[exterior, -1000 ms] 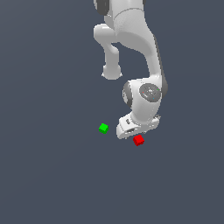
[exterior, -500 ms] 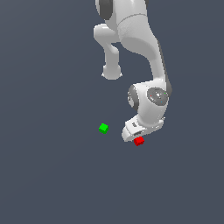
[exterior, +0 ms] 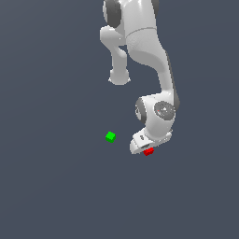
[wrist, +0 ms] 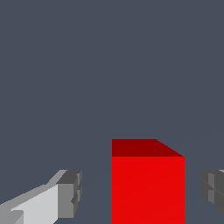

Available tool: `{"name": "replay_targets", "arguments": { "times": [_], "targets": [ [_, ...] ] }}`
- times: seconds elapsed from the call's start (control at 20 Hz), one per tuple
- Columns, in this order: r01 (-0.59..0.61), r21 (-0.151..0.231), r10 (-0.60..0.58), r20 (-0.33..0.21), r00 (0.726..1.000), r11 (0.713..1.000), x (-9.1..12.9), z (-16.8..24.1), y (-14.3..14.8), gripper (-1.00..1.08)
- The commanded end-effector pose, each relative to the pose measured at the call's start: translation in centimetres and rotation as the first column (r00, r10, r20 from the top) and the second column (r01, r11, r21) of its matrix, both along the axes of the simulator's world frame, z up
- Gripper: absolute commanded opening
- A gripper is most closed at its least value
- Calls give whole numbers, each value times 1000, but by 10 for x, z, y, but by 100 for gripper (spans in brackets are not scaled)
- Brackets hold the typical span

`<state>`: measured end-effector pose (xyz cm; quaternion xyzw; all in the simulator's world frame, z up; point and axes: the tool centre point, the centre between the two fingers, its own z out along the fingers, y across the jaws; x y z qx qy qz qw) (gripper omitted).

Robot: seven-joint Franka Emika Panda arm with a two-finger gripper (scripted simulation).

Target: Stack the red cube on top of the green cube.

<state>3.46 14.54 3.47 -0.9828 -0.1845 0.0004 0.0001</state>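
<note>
Red cube (wrist: 148, 183) sits between my fingers (wrist: 70, 192) right now, and my claw (wrist: 142, 192) is spread wide with daylight on both sides, so nothing's gripped yet. It's closer to one pad than the other, so I'd nudge sideways to centre it before squeezing, otherwise it'll probably skid or twist. Green cube (exterior: 110, 137) waits on the floor nearby, toward the exterior view's left, well clear of my hand.
</note>
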Motion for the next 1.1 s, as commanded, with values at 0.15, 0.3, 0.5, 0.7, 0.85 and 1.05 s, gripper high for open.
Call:
{"name": "replay_targets", "arguments": {
  "times": [0.15, 0.3, 0.5, 0.7, 0.85, 1.05],
  "targets": [
    [-1, 0, 1, 1, 1000, 1000, 1, -15, 0, 100],
    [-1, 0, 1, 1, 1000, 1000, 1, -15, 0, -100],
    [-1, 0, 1, 1, 1000, 1000, 1, -15, 0, -100],
    [-1, 0, 1, 1, 1000, 1000, 1, -15, 0, -100],
    [-1, 0, 1, 1, 1000, 1000, 1, -14, 0, -100],
    [-1, 0, 1, 1, 1000, 1000, 1, -7, 1, -100]
  ]
}}
